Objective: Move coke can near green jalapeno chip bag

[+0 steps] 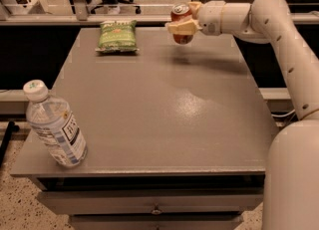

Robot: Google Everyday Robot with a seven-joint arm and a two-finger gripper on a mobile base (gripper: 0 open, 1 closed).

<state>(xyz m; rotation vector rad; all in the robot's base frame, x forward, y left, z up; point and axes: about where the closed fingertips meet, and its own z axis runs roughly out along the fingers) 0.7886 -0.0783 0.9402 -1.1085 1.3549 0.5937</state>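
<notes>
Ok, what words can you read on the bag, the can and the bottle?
green jalapeno chip bag: dark letters across the top, too blurred to read.
coke can: gripped by the claw above the far side of the table; the claw covers its side, no letters readable.
water bottle: dark small print on the label, too small to read.
No text can be quoted.
</notes>
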